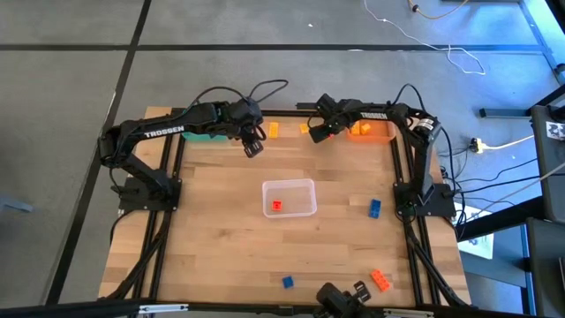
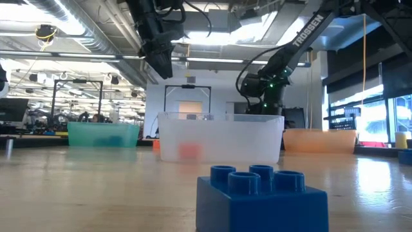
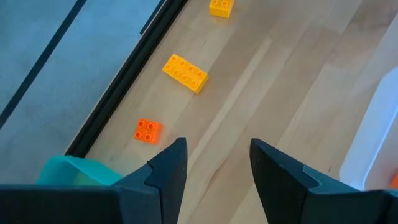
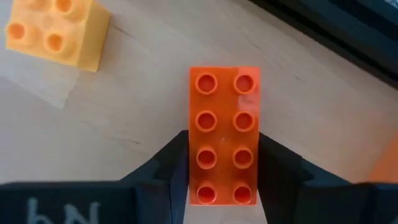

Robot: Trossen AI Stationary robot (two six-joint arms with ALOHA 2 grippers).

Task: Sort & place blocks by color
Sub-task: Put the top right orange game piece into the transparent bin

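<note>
A red-orange eight-stud brick (image 4: 224,134) lies flat on the wooden table near its far edge, studs up, with my right gripper (image 1: 316,132) shut on it beside the orange bin (image 1: 371,131). A yellow brick (image 4: 56,31) lies close by. My left gripper (image 1: 253,141) hangs open above the table by the teal bin (image 1: 205,134), nothing between its fingers (image 3: 168,174). Below it lie a long yellow brick (image 3: 185,73) and a small orange brick (image 3: 147,130). The clear bin (image 1: 290,187) at mid-table holds one red brick (image 1: 276,205). My right gripper pinches the red-orange brick by its two long sides (image 4: 194,168), at the half nearer the wrist, between its two fingers. The fingers come steeply from above and lie across the brick. The brick rests flat on the table.
Blue bricks lie at the right (image 1: 374,208) and near the front edge (image 1: 287,283), the latter large in the low view (image 2: 261,193). An orange brick (image 1: 380,280) lies at the front right. Two yellow bricks (image 1: 273,130) lie between the grippers. Black frame rails border the table.
</note>
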